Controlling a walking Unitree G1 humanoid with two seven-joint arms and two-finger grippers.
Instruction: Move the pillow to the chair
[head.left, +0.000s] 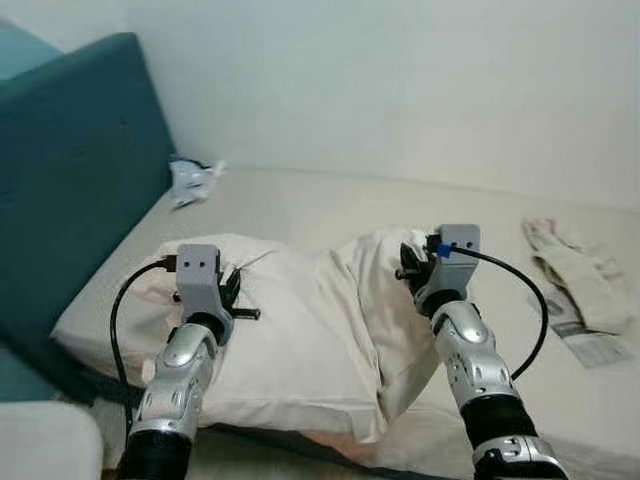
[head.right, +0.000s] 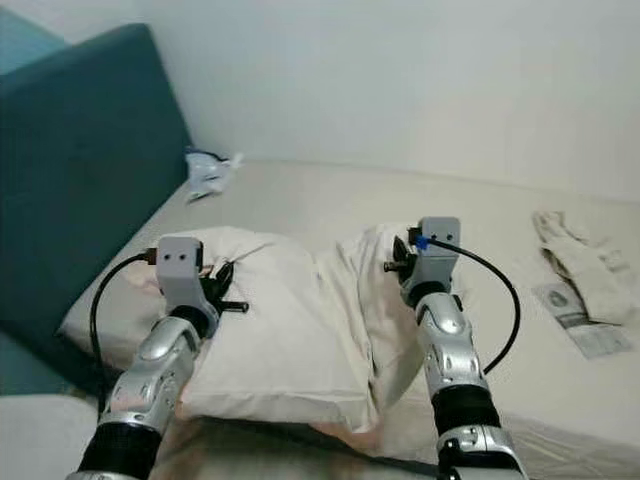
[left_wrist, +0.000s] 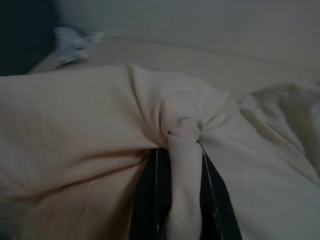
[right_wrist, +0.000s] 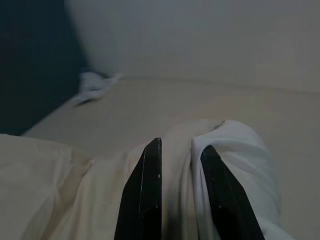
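Nearest, cream pillow (head.left: 300, 340) held up off the bed (head.left: 330, 205), long axis running side to side between both arms. Left gripper (left_wrist: 184, 150) pinched tight on a bunched fold at its left end; right gripper (right_wrist: 182, 160) nipping a raised ridge at its right end. Equally near, so a two-armed lift. Beyond: teal headboard (head.left: 80, 190), crumpled wrapper (head.left: 190, 180), folded cloth (head.left: 580, 270).
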